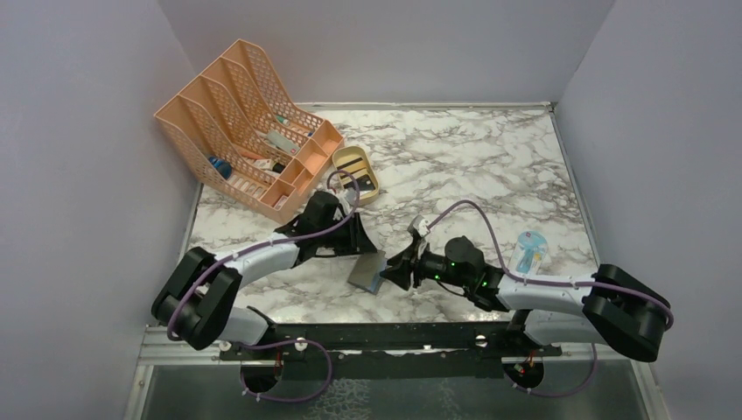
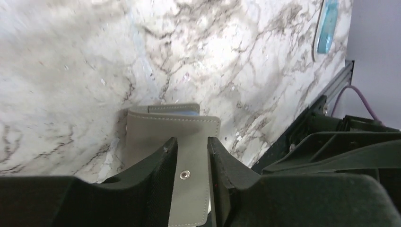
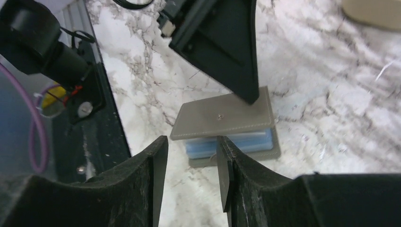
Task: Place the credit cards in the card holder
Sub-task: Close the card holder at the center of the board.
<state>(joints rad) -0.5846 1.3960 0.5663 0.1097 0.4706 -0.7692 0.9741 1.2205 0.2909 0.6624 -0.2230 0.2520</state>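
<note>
Flat grey stitched card holder [image 3: 222,116], blue-grey pockets showing, lying on the veined marble table [image 1: 490,157] under the narrowly parted left gripper [image 2: 192,142], the right gripper [image 3: 191,142] spread empty beside it; mesh rack [image 1: 245,122] behind.

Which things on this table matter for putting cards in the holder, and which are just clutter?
Job: grey card holder, lying partly open.
Lying about: peach file rack, tan oval tray, small blue-and-clear item.
</note>
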